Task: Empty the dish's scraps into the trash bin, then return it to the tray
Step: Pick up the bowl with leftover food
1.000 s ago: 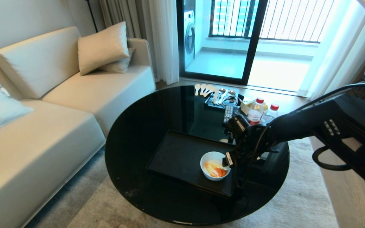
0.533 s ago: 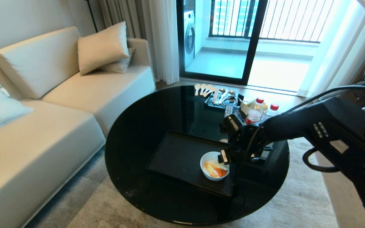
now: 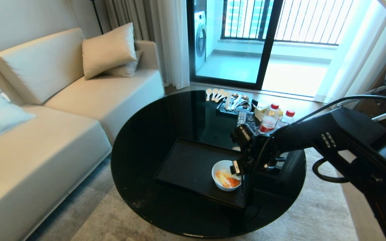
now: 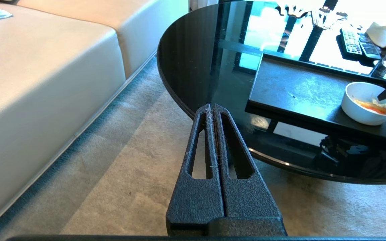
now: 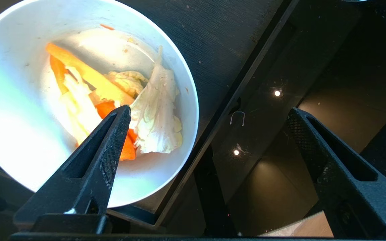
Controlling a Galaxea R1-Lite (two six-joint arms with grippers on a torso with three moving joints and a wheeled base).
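White dish (image 3: 226, 179): small, round, deep-sided and smooth; sits at the lower right of the tray in the head view, close to the tray's right rim.
Scraps (image 5: 119, 110): orange strips, pale yellow pieces and a crinkled white leaf, heaped inside the dish.
Tray (image 3: 186, 167): flat, matte black rectangle with a low raised rim and a finely grained surface; lies on the table at centre frame.
Table (image 3: 152, 134): round, glossy black top that mirrors the window light.
Right gripper (image 5: 209, 127): jaws spread wide and holding nothing; black, ribbed, wedge-shaped fingers (image 5: 112, 147). One finger hangs over the dish's inside above the scraps, the other is out past the tray's rim over the table. Whether the inner fingertip touches the scraps cannot be told. In the head view it shows at centre right of the frame.
Left gripper (image 4: 213, 110): pebbled black fingers pressed flat together, empty; over the carpet (image 4: 129, 160) beside the table's edge, well apart from the dish.
Sofa (image 3: 45, 117): smooth cream upholstery filling the left of the head view.
Bottles (image 3: 269, 118): two, clear plastic with red caps, at the table's far right.
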